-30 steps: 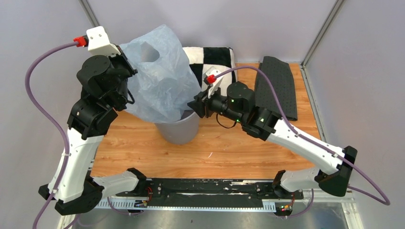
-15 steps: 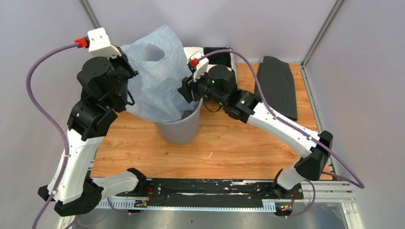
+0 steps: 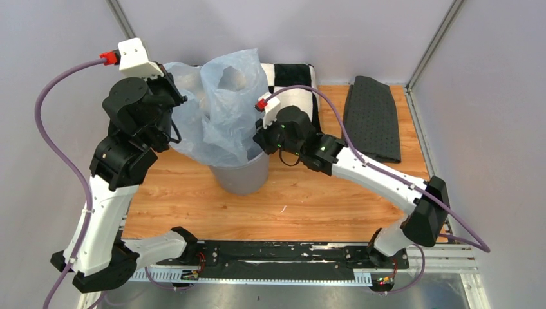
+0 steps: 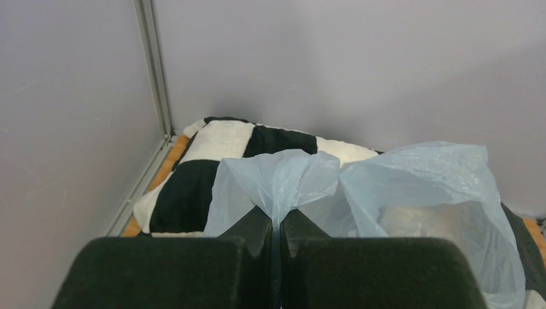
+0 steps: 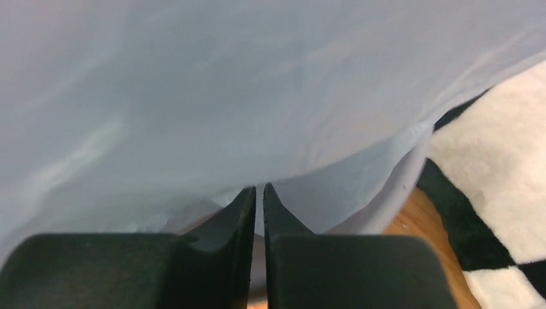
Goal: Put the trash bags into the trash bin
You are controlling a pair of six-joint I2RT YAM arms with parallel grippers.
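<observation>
Left wrist: left fingers (image 4: 248, 235) pressed together on bunched fold of trash bag (image 4: 412, 187); checkered pillow (image 4: 225, 138) beyond. Right wrist: right fingers (image 5: 235, 219) nearly together, empty, just under bag film beside trash bin (image 5: 393, 193) wall. Top external alone shows bag's bottom inside bin, rest billowing above; bin on table (image 3: 309, 199).

Out beyond my bases, the wooden table (image 3: 309, 206) carries the grey trash bin (image 3: 243, 177) mid-board, a checkered pillow (image 3: 290, 80) at the far edge, a dark mat (image 3: 373, 119) far right.
</observation>
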